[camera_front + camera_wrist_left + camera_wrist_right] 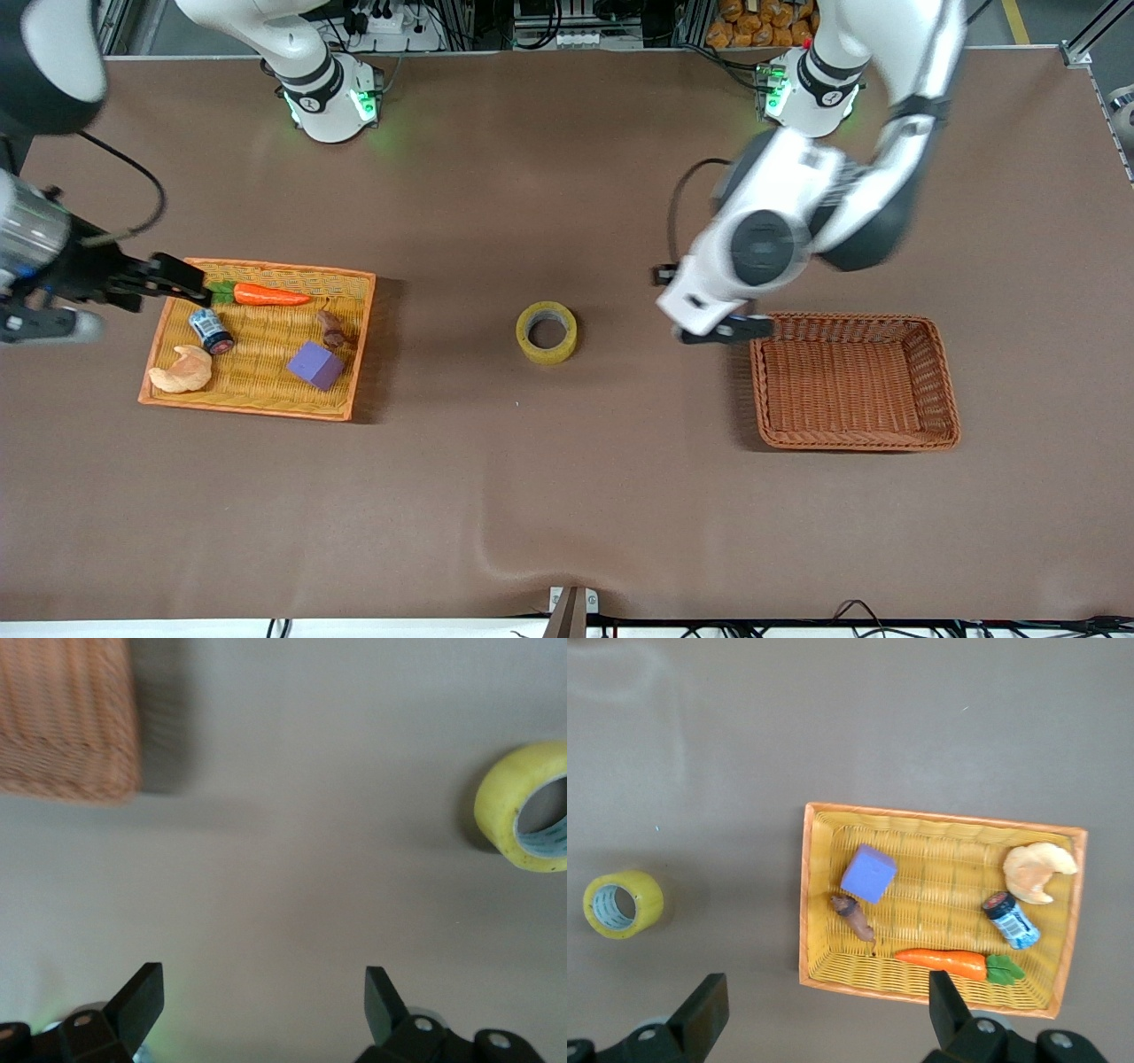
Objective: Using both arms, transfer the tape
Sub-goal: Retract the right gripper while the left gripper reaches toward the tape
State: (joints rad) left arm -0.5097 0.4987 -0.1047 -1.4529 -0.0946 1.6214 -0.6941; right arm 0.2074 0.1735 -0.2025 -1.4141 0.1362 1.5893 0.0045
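You had the brown bench carrying two baskets well apart, one toward each arm's end, with the tape between them. The empty brown wicker basket lay toward the left arm's end; your left tool hung just beside its rim, over the bare bench between that basket and the tape, its two fingers spread wide and holding nothing. In the left wrist view a corner of that basket showed to one side of the tool and the tape to the other, neither of them between the fingers. The yellow wicker tray lay toward the right arm's end; your right tool hung over its rim close to the carrot's leafy end, fingers likewise spread and empty. Within that tray, beneath and just beside the right tool, lay an orange carrot, a croissant, a purple cube, a small blue can on its side and a small brown piece that I could not identify. The tape, a yellow roll with a grey core, rested flat on the bare bench with its open centre facing up, apart from both tools and closer to your left one.
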